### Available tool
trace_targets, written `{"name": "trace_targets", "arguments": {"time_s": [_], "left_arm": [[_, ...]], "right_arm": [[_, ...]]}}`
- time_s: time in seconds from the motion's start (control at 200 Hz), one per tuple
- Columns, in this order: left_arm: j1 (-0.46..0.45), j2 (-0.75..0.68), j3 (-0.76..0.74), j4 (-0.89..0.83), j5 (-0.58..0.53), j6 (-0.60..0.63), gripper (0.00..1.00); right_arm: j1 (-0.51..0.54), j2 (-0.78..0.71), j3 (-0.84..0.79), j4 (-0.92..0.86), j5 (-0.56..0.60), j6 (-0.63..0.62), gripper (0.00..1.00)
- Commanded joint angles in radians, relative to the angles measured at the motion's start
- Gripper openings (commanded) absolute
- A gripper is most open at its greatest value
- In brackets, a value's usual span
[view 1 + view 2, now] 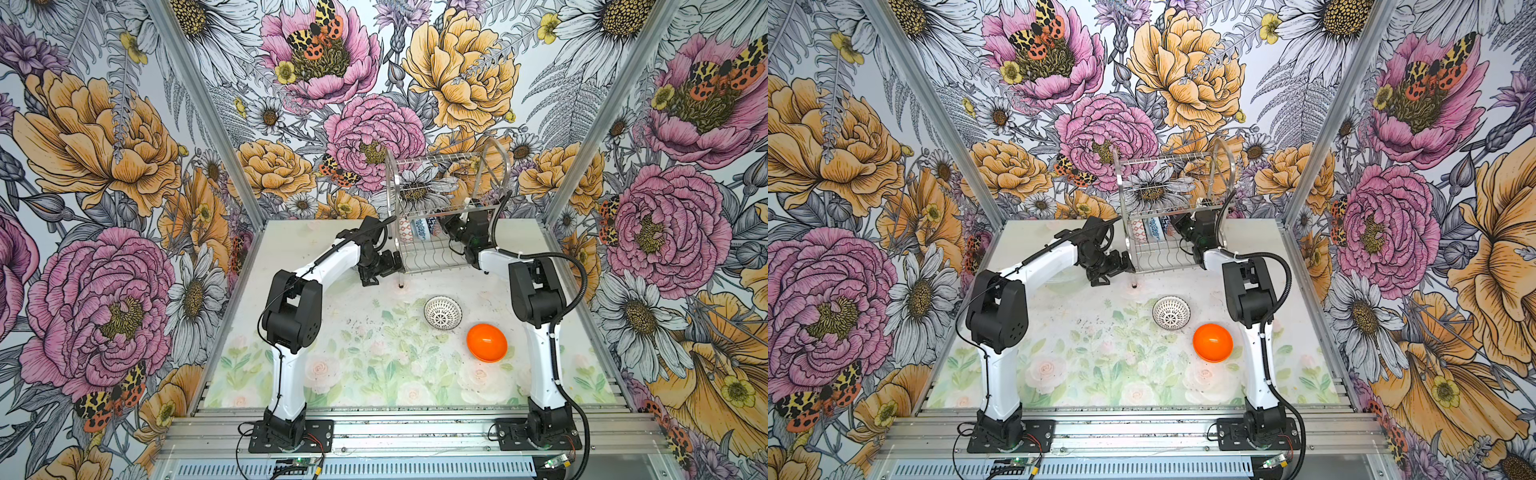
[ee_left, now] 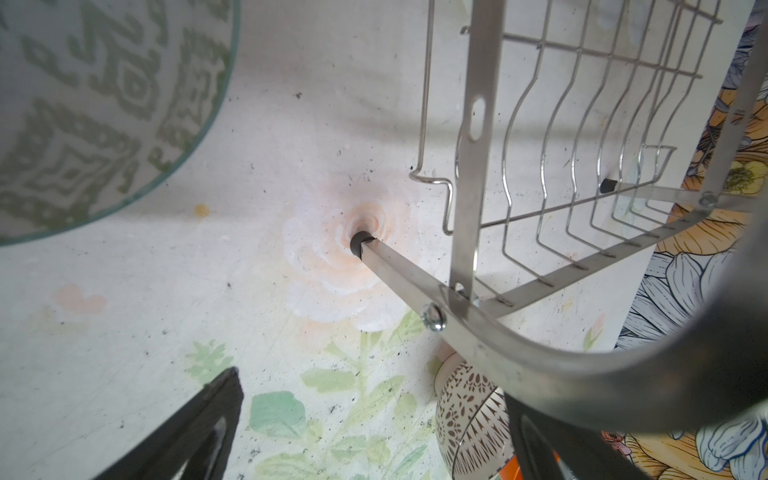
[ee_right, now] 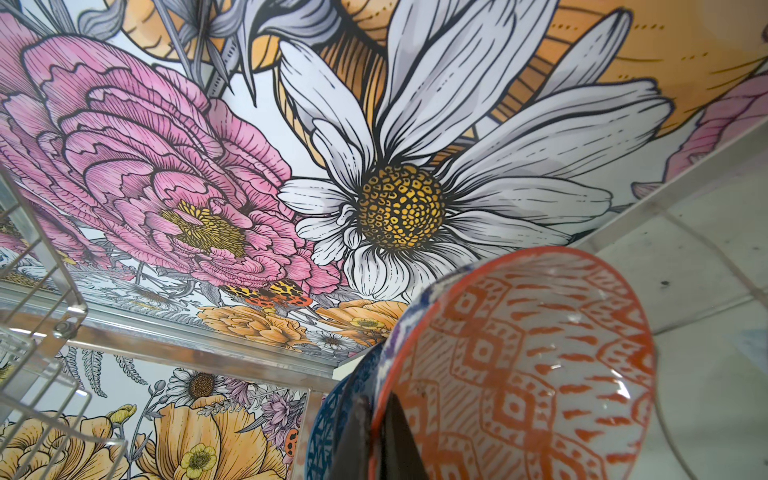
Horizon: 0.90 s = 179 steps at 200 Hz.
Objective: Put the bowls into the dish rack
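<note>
Right wrist view is giving the closest look. The right gripper [image 3: 376, 401] is clenching the rim of the orange-and-white patterned ceramic bowl [image 3: 519, 365], one dark finger inside the bowl and one outside, as far as the frame edge lets me see. The two blue patterned ceramic bowls [image 3: 328, 428] are crowding right against it.

In both top views that arm is reaching in from the right end of the two-tier shiny steel wire dish rack [image 1: 428, 259]. All three bowls are standing on edge in the lower tier, toward its left end.

From where I'm standing, it's seating this bowl, and the trick is patience. It should be letting go only once the rim is resting down between the wavy wires and leaning on its blue neighbour. Then it should be opening just a little and drawing out along its own line, low enough to miss the upper tier, so no finger is dragging the bowl over.

The left gripper [image 2: 365, 436] is hanging wide open and empty just above the pale floral tabletop [image 2: 124, 332], beside the rack's rubber-tipped front leg [image 2: 386, 257]. The grey-green patterned ceramic bowl [image 2: 83, 116] is sitting close by on the table. The black-and-white lattice ceramic bowl [image 1: 443, 312] and the plain glossy orange bowl [image 1: 487, 343] are sitting out in the open, so I'd guess about half the job is remaining.
</note>
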Motion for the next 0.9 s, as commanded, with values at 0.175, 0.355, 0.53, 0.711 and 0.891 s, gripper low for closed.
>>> {"name": "trace_targets", "arguments": {"time_s": [0.175,0.355,0.53,0.711,0.891], "left_arm": [[-0.010,0.003,0.025,-0.013,-0.008,-0.016,0.99],[-0.013,0.003,0.028,-0.020,-0.012,-0.015,0.99],[-0.013,0.007,0.033,-0.026,-0.013,-0.015,0.99],[-0.012,0.006,0.036,-0.035,-0.013,-0.015,0.99],[-0.013,0.009,0.040,-0.039,-0.014,-0.016,0.99]], "right_arm": [[-0.022,0.064,-0.004,-0.132,-0.073,-0.057,0.10],[-0.031,0.064,-0.003,-0.160,-0.088,-0.091,0.11],[-0.041,0.069,0.016,-0.184,-0.105,-0.116,0.11],[-0.047,0.070,0.036,-0.228,-0.120,-0.154,0.12],[-0.049,0.075,0.053,-0.258,-0.126,-0.179,0.13]]}}
